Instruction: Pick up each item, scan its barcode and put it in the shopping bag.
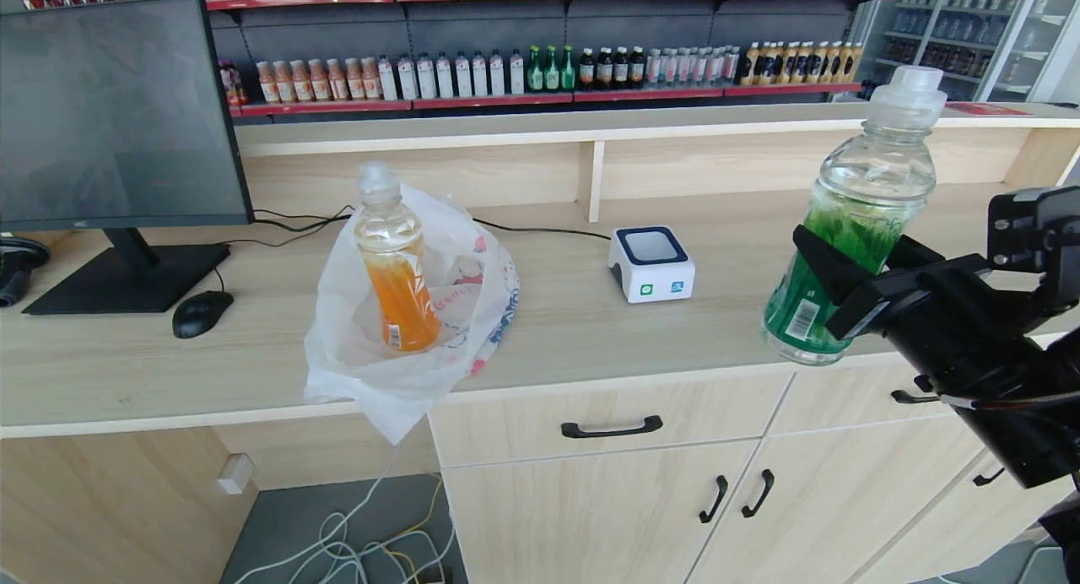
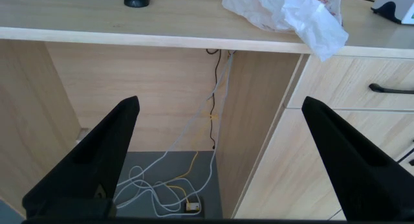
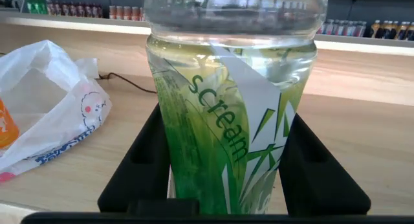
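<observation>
While the right gripper [image 1: 831,284] pinches the tilted clear plastic bottle with green label [image 1: 856,221], its smooth wall may slip out. The left gripper [image 2: 220,107] hangs spread and empty.

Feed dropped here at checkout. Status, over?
Right gripper shut on green bottle, raised right of scanner. Left gripper open, low, just above counter level. Orange bottle upright in bag. Nothing between green bottle and scanner.

Dark monitor [image 1: 114,111] and black mouse [image 1: 202,313] on the counter [image 1: 591,331] — bottle-lined shelves [image 1: 489,103] behind, loose cables [image 1: 354,550] below.
</observation>
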Tool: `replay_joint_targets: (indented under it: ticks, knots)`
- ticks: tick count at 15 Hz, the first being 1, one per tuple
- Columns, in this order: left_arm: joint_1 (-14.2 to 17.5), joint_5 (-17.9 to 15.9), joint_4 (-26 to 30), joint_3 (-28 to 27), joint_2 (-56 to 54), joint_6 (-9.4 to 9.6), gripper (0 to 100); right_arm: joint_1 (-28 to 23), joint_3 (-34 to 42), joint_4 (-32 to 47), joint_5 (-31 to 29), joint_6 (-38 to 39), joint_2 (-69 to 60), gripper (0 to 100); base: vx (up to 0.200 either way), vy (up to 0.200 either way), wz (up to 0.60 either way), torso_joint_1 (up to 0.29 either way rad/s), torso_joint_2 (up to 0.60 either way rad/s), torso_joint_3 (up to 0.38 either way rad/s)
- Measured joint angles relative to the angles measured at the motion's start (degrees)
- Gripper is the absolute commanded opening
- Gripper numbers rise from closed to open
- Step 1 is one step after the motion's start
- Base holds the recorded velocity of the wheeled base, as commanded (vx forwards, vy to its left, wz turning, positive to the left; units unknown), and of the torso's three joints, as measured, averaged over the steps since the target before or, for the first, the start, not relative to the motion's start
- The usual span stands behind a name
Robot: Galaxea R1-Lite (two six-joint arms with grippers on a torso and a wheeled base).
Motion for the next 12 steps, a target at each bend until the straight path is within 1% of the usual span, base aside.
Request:
replay_joint_targets:
  ticks: [3, 10, 12]
  knots:
    - [0.0, 0.0, 0.0, 0.0, 0.0, 0.0, 100, -0.2, 0.2, 0.3, 0.0, 0.1, -0.2, 0, 0.0, 0.0, 0.0, 0.0, 0.0, 0.0]
    - [0.0, 0.0, 0.0, 0.0, 0.0, -0.04, 100, -0.1, -0.2, 0.3, 0.1, 0.3, -0.5, 0, 0.0, 0.2, 0.0, 0.002, 0.0, 0.002]
    - [0.0, 0.0, 0.0, 0.0, 0.0, -0.04, 100, -0.3, -0.2, 0.2, 0.0, 0.8, -0.5, 0, 0.0, 0.0, 0.0, 0.0, 0.0, 0.0]
